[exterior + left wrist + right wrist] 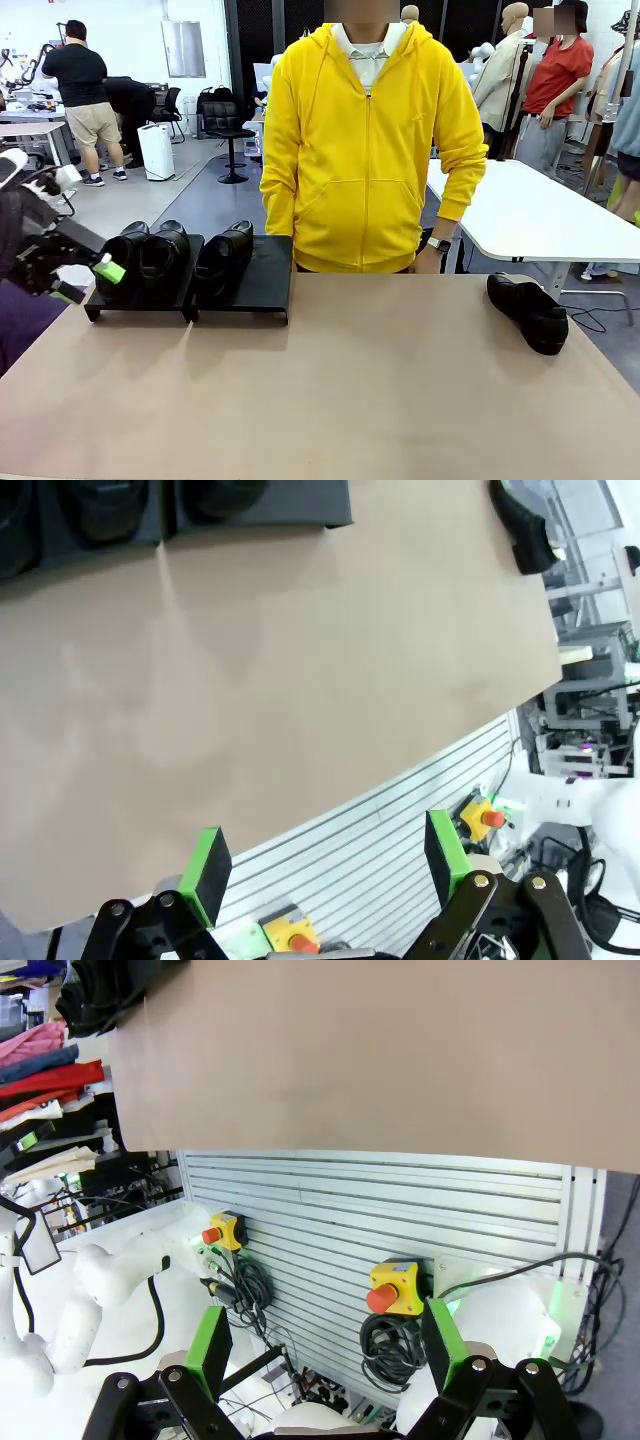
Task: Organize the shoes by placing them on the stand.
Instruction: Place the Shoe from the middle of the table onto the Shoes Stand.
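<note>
left hand (82, 281), open and empty, hovers at the stand's (262, 285) left end, while the last loafer (527, 311) lies far right of the stand, long axis angled away, nearer the right arm.

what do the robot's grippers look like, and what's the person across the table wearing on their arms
Both the left gripper and the right gripper are black linkage fingers with silver pivot bolts and bright green pads. The person's sleeves are bright yellow, part of a zip-up hoodie, with a dark-strapped wristwatch.
</note>
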Controlling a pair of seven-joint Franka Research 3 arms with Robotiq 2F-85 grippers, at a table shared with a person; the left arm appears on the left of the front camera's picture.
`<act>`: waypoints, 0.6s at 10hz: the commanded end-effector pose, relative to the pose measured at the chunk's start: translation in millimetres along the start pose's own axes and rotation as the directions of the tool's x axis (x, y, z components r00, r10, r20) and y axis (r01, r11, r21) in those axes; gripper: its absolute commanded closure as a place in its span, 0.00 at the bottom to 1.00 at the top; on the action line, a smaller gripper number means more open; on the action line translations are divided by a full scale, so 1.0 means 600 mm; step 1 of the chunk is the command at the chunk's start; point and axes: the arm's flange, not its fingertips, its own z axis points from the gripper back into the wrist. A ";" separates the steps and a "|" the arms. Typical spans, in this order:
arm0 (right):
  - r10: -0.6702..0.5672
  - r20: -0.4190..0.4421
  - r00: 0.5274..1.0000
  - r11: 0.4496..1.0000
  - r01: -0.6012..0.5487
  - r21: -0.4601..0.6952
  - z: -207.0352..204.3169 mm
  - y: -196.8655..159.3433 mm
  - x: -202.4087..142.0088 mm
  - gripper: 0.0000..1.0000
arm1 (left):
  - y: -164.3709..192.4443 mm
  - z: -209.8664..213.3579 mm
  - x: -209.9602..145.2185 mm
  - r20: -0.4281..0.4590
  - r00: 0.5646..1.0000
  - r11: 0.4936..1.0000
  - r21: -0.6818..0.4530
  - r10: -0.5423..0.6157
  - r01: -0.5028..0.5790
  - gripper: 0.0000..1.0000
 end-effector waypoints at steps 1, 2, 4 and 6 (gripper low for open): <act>0.015 0.007 1.000 1.000 -0.016 0.018 0.003 0.002 0.000 0.00 | 0.006 0.007 0.006 -0.015 1.000 1.000 0.012 0.010 -0.010 0.00; 0.015 0.007 1.000 1.000 -0.016 0.018 0.003 0.002 0.000 0.00 | 0.006 0.007 0.006 -0.015 1.000 1.000 0.012 0.010 -0.010 0.00; 0.015 0.007 1.000 1.000 -0.016 0.018 0.003 0.002 0.000 0.00 | 0.006 0.007 0.006 -0.015 1.000 1.000 0.012 0.010 -0.010 0.00; 0.015 0.007 1.000 1.000 -0.016 0.018 0.003 0.002 0.000 0.00 | 0.006 0.007 0.006 -0.015 1.000 1.000 0.012 0.010 -0.010 0.00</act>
